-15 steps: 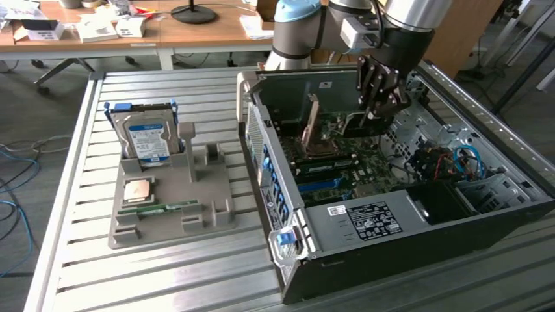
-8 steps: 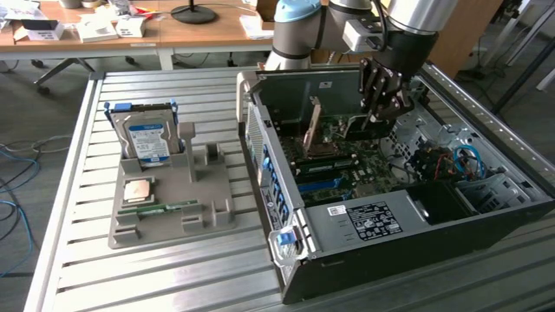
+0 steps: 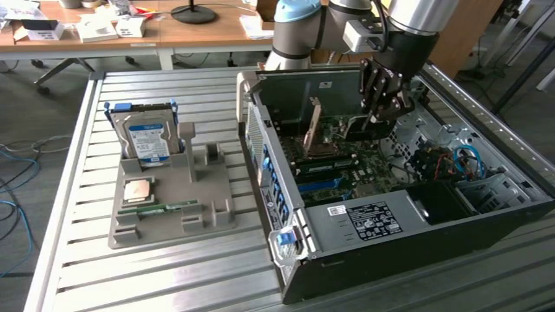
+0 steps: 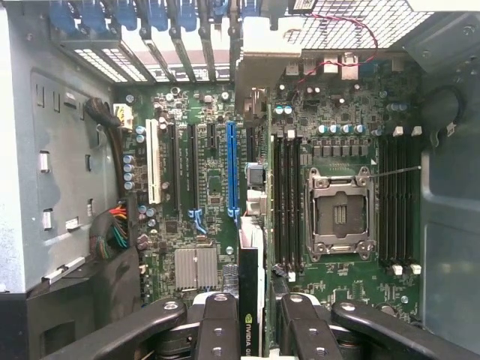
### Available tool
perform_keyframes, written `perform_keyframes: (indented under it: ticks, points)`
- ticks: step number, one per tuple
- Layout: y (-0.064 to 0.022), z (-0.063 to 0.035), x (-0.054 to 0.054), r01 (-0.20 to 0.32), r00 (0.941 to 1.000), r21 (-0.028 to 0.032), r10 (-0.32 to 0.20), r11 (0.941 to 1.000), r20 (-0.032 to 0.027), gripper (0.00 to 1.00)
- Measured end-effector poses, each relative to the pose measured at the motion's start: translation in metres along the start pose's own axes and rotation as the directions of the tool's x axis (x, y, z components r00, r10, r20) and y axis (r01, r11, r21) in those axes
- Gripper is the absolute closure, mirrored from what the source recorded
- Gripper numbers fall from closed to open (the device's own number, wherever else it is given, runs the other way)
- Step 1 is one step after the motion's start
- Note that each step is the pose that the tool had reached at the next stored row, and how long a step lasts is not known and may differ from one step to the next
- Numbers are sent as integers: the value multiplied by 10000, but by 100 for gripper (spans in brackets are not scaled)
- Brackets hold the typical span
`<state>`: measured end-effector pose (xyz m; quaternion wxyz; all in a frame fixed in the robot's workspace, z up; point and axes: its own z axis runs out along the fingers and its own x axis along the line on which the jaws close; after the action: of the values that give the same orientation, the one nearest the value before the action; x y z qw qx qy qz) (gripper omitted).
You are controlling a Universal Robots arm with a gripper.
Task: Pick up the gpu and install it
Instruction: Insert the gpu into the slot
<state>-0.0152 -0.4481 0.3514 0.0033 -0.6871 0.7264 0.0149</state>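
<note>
My gripper (image 3: pixel 387 109) reaches down into the open computer case (image 3: pixel 485 214) and is shut on the gpu (image 3: pixel 351 127). The gpu is a thin black card held on edge above the motherboard (image 3: pixel 364 170). Its metal bracket end points toward the case's slotted rear wall, on the exterior view's left. In the wrist view the gpu (image 4: pixel 251 262) appears edge-on between the two black fingers (image 4: pixel 217 319) of the gripper (image 4: pixel 252 311). There it runs close alongside the long blue slot (image 4: pixel 231 169), and whether it touches the board cannot be told.
On the slatted metal table, a grey fixture (image 3: pixel 199 195) holds a hard drive (image 3: pixel 147 140), a processor chip (image 3: pixel 139 190) and a memory stick (image 3: pixel 160 209). Inside the case are an empty processor socket (image 4: pixel 341 214), memory slots (image 4: pixel 289 202), cables (image 4: pixel 112 232) and a drive cage (image 3: pixel 503 185).
</note>
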Motion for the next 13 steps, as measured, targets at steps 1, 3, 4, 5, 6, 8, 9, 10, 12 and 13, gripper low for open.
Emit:
perform_keyframes:
  ticks: [1, 3, 4, 5, 6, 8, 9, 10, 12, 13]
  points:
    - [0, 4, 0, 0, 10000, 1, 0, 10000, 1, 73]
    - [0, 18, 1, 0, 10000, 0, 0, 10000, 2, 73]
    - [0, 26, 0, 0, 10000, 0, 0, 10000, 1, 73]
    - [-1, 33, 1, 0, 10000, 0, 0, 10000, 2, 73]
    - [-1, 40, 1, 0, 10000, 1, 0, 10000, 1, 73]
    - [-1, 53, 1, 1, 10000, 0, -1, 10000, 0, 73]
    - [-1, 59, 1, 0, 10000, 0, 0, 10000, 1, 73]
    - [-1, 66, 2, 0, 10000, 0, 0, 10000, 1, 73]
    - [-1, 78, 2, 1, 10000, 0, -1, 10000, 1, 73]
    - [-2, 82, 2, 0, 10000, 0, 0, 10000, 0, 73]
